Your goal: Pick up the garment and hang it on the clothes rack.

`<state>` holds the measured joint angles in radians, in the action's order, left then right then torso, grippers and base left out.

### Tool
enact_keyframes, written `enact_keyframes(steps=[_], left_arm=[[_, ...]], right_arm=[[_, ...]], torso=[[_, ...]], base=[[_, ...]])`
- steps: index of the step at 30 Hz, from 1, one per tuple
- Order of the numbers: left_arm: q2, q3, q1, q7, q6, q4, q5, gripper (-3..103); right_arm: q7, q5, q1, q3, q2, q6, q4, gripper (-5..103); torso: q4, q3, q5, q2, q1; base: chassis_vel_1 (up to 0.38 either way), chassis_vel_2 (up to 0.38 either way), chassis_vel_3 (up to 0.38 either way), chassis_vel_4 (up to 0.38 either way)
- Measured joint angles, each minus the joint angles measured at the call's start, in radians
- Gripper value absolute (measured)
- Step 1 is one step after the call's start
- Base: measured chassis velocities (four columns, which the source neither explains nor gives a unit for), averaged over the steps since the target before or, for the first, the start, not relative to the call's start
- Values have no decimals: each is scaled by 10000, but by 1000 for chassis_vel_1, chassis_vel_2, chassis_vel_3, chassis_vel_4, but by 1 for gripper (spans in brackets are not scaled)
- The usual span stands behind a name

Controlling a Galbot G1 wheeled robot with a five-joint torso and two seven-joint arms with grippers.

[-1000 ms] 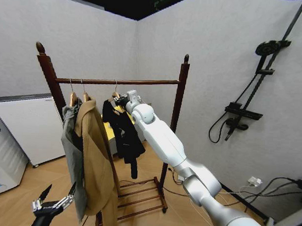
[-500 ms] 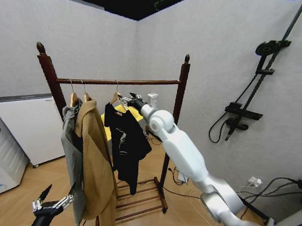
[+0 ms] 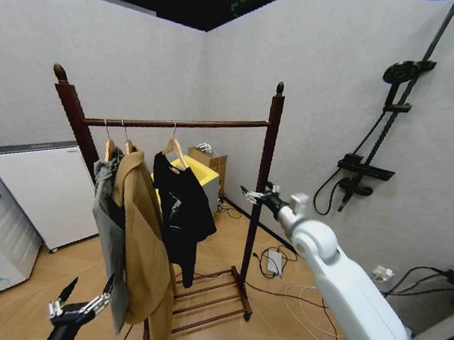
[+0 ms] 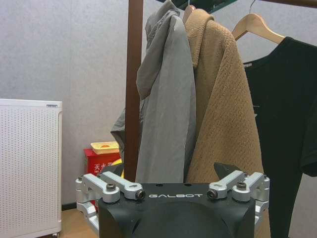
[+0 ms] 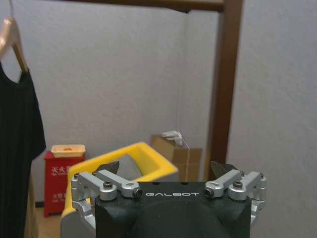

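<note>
The garment hangs on its hanger from the rail of the clothes rack, beside a tan coat. The right gripper floats near the rack's right post, fingers wide apart and holding nothing. The left gripper waits low down, fingers open and empty too.

Even, soft indoor light fills the room, bright on the pale walls and wooden floor, with no hard shadows and no glare; the ceiling strip along the head view's upper edge is dark. That view bends toward its borders, so the clothes rack posts lean outward and the walls curve. In both wrist views the backgrounds are reasonably sharp, while the garment reads as a flat black mass, its print barely visible.
</note>
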<state>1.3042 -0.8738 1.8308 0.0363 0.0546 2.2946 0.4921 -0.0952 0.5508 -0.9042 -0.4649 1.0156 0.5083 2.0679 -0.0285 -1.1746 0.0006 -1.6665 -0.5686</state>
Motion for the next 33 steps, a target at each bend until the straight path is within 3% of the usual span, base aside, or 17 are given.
enact_keyframes(steps=[1,3,4,6,13,19,28,33], left_arm=[[0,0,0,0,0,0,0,100],[0,0,0,3,1,-1,0,100],[0,0,0,3,1,-1,0,100],[0,0,0,-1,0,-1,0,100],[0,0,-1,-1,0,-1,0,100],[0,0,0,-1,0,0,0,100],[0,0,0,0,0,0,0,100],[0,0,1,0,0,0,0,100]], right_arm=[[0,0,0,0,0,0,0,100],[19,-331,-1579,-1182,910,-245,423,100],[19,-331,-1579,-1182,910,-245,423,100],[119,-691,-2928,-1933,1721,-646,799,100],[226,-1792,-4848,-2323,2780,-1722,1501,100],[197,-2560,-5137,-2284,3133,-2070,1801,100],[170,-2898,-5079,-2304,3225,-2247,1862,100],[457,-3009,-5064,-2389,3224,-2777,1731,100]], torso=[[0,0,0,0,0],[2,1,-7,0,0],[2,1,-7,0,0],[4,1,-6,0,0],[1,-1,-6,2,-2],[4,-1,-8,2,-4],[2,-1,-5,2,-2],[3,3,-5,-6,11]], base=[[0,0,0,0],[0,0,0,0],[0,0,0,0],[0,0,0,0],[5,-8,-8,5],[83,-86,-105,83],[161,-235,-229,149],[153,-300,-266,122]])
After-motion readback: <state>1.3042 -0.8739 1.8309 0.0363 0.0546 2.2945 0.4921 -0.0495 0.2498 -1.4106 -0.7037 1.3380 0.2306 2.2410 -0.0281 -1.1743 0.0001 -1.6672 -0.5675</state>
